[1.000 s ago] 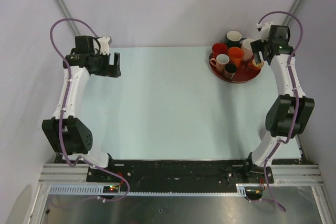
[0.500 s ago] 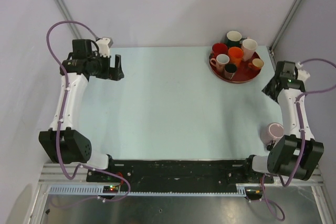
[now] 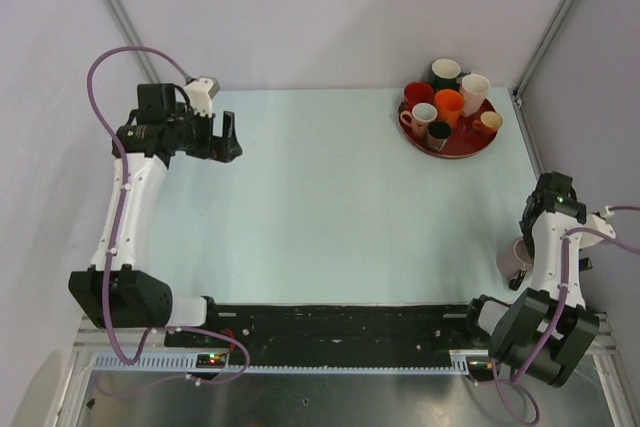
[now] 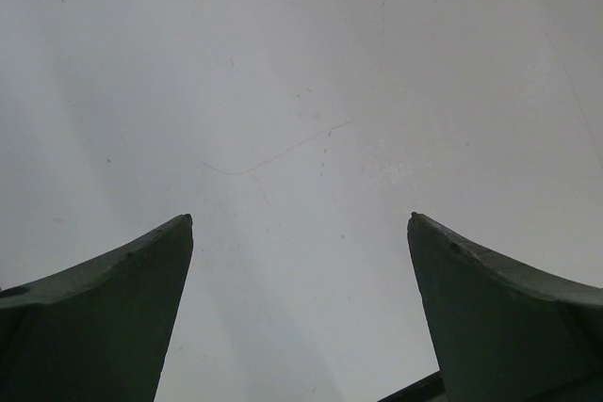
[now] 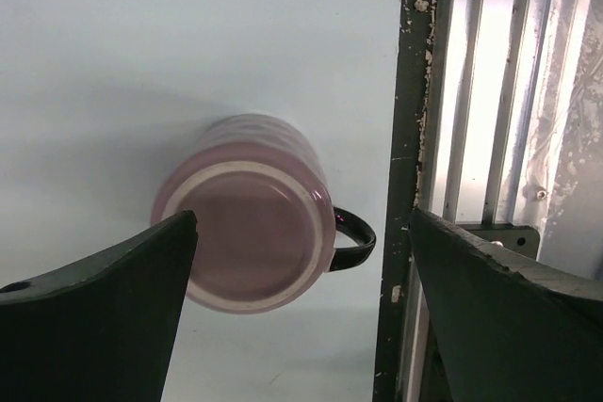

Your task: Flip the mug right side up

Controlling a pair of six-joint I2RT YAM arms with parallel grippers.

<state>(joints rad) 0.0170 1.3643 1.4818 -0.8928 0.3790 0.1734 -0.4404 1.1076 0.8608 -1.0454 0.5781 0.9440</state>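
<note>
While both grippers stand wide open and empty, the right gripper hangs over the mug. The right wrist view shows the mug upside down, base up and handle at 3 o'clock. The top view half hides it behind the right arm, at the table's 4 o'clock corner. The left gripper faces bare table. Only the top view shows the tray, at 1 o'clock.

The mug, mid-frame in the right wrist view, looks like glazed ceramic, glossy pink with a shiny dark handle. The table is a smooth, matt, pale sheet marked with fine scratches. The rails at the right edge are bare, dull metal. The fingers in the lower corners look like matt dark plastic.
</note>
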